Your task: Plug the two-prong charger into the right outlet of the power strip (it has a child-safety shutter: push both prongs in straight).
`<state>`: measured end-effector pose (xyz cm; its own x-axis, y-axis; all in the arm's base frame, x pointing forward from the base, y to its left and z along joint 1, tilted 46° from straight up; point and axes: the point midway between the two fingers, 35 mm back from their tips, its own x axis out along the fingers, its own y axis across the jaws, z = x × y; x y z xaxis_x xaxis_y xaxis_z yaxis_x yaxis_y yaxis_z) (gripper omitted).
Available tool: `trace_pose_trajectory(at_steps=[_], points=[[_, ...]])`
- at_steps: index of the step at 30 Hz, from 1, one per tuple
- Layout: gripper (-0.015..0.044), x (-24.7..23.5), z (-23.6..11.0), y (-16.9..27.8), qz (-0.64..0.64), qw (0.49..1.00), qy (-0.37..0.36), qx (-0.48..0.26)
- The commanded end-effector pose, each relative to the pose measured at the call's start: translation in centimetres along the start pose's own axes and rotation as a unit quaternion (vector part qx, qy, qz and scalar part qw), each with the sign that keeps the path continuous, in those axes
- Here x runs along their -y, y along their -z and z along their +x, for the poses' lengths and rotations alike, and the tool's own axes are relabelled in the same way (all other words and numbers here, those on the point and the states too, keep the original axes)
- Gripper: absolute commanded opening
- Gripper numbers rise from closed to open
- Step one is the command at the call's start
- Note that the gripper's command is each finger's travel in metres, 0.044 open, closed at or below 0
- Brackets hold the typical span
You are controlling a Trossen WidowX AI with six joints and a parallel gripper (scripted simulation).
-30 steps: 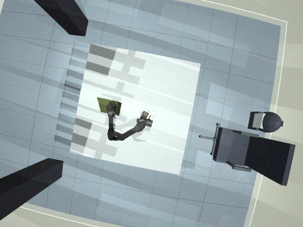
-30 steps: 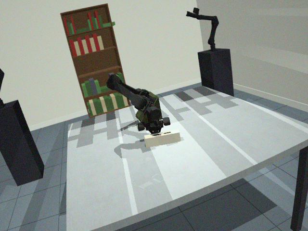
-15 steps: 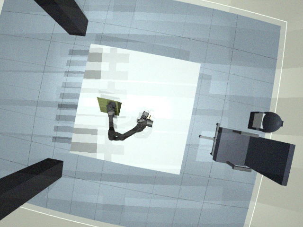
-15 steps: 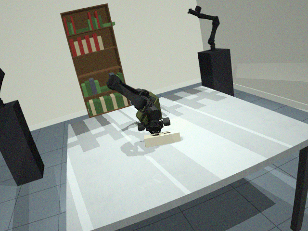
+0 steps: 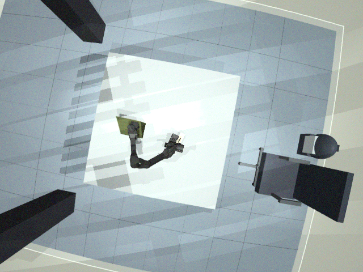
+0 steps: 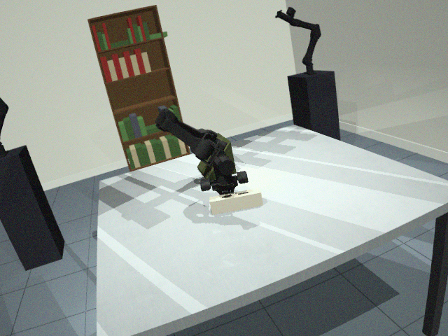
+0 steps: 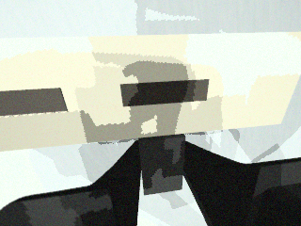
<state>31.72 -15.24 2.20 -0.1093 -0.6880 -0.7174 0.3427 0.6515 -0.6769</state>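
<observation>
My gripper (image 5: 176, 143) (image 6: 226, 192) (image 7: 155, 142) is shut on the dark two-prong charger (image 7: 162, 166) and points down at the cream power strip (image 5: 181, 136) (image 6: 236, 203) (image 7: 42, 127) on the white table (image 6: 289, 202). In the wrist view the strip shows two dark outlet slots. The charger sits right below the right-hand slot (image 7: 165, 92), while the other slot (image 7: 30, 101) is off to the left. The charger's front end meets the strip's near edge. Its prongs are hidden, so I cannot tell how deep they are.
The arm's green base plate (image 5: 140, 128) lies on the table to the left of the strip. Off the table stand black pedestals (image 6: 313, 101) (image 6: 22, 206), one bearing another arm (image 6: 307, 36), a bookshelf (image 6: 139, 87) and a chair (image 5: 319, 146).
</observation>
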Motion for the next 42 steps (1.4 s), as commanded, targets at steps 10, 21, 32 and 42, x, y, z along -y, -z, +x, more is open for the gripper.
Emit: trace_pose_trajectory(at_steps=[10, 21, 32, 42], points=[[0.0000, 0.0, -0.1, -0.5, 0.000, 1.000, 0.001, 0.002], [0.0000, 0.1, -0.1, -1.0, 0.000, 1.000, 0.001, 0.002], [0.0000, 0.1, -0.1, -1.4, 0.001, 1.000, 0.001, 0.002], [0.0000, 0.1, -0.1, -1.8, 0.001, 1.000, 0.001, 0.002]])
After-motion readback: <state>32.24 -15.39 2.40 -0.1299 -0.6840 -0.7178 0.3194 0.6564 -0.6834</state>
